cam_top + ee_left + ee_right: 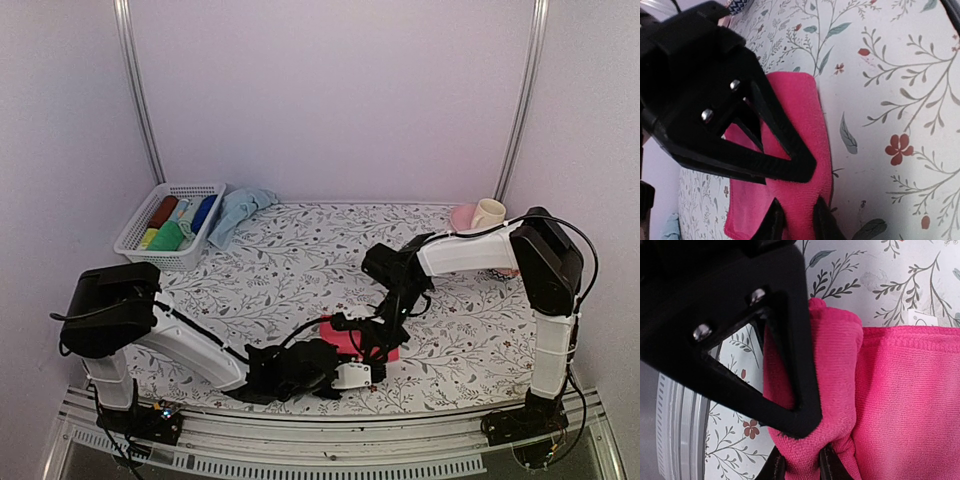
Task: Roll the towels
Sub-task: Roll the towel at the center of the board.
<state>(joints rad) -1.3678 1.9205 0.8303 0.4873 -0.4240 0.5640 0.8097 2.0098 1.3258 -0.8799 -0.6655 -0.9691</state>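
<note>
The bright pink towel (341, 336) lies near the table's front edge, between both grippers. In the left wrist view my left gripper (800, 197) is closed over the long edge of the pink towel (800, 105), with cloth between its black fingers (790, 165). My right gripper (802, 447) is opening on a thick folded-over end of the pink towel (905, 400), which bulges around its fingers (800, 380). From above, the left gripper (345, 375) and the right gripper (378, 345) sit close together. The pale blue towel (238, 213) lies crumpled at the back left.
A white basket (137, 228) at the back left holds red, dark blue, green and yellow rolls. A pink bowl (462, 215) and a cream cup (488, 213) stand at the back right. The floral tablecloth (300, 250) covers the table.
</note>
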